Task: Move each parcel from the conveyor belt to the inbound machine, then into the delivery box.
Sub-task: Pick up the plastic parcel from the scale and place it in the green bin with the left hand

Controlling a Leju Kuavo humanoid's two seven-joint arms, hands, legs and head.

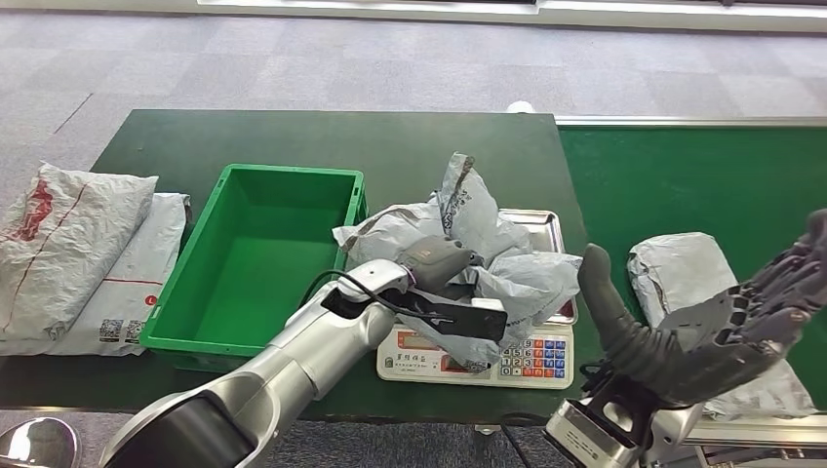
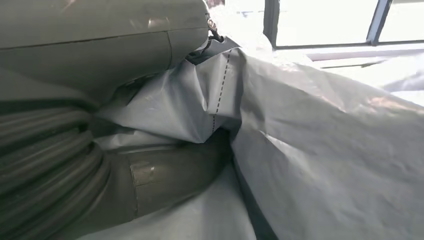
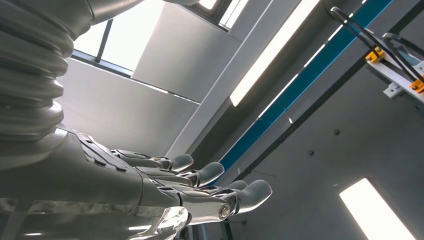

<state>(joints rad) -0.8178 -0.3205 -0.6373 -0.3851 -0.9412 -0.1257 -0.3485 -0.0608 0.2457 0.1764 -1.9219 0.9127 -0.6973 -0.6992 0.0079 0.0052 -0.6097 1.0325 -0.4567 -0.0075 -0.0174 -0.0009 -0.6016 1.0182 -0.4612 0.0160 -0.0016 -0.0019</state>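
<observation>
We see the green bin [image 1: 255, 255] open just left of our left hand [image 1: 436, 261], which grips the crumpled parcel [image 1: 507, 258] over the scale [image 1: 531, 356], flap upward. Right hand [image 1: 727, 327] spread, holding nothing.

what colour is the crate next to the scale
Bright green, inside and out. The crate shows best in the head view, standing left of the scale.
</observation>
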